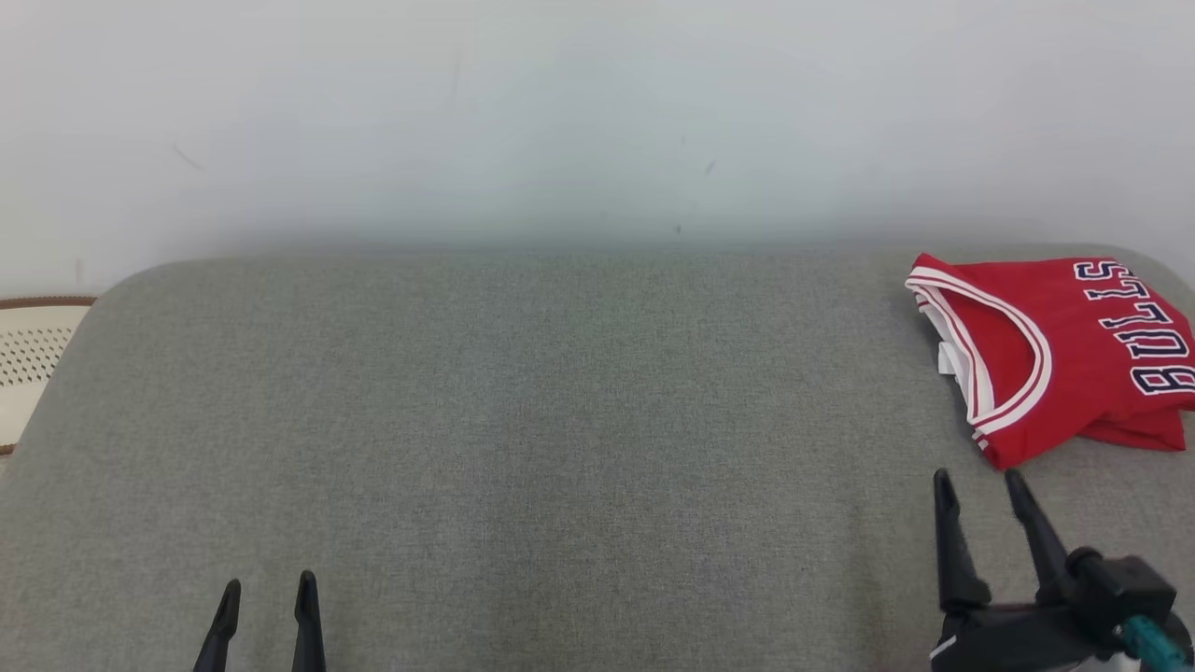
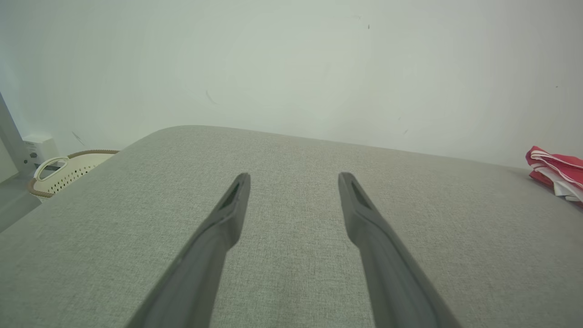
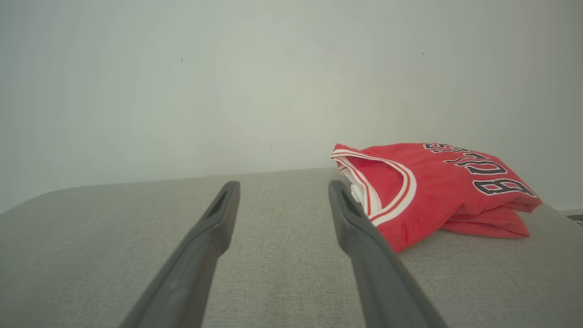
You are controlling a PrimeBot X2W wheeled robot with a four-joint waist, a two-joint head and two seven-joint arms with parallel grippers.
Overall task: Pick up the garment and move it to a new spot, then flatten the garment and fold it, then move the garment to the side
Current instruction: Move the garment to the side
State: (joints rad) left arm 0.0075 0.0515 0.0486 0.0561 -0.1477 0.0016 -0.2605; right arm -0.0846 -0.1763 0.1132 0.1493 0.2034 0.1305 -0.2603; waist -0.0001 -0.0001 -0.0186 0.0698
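The garment (image 1: 1064,355) is a red basketball jersey with white trim and dark lettering, folded into a bundle at the far right of the grey cushioned surface (image 1: 523,429). The right wrist view has the garment (image 3: 437,191) just right of and beyond my fingertips. My right gripper (image 1: 980,485) stands open a little in front of the jersey, not touching it, with nothing between its fingers (image 3: 350,214). My left gripper (image 1: 268,588) is open at the lower left, far from the jersey, over bare fabric. The left wrist view catches a sliver of the garment (image 2: 558,175) at its right edge.
A cream perforated basket (image 1: 33,359) with a brown rim stands off the left end of the surface; it is also in the left wrist view (image 2: 68,171). A pale wall (image 1: 597,121) rises directly behind the surface, whose far corners are rounded.
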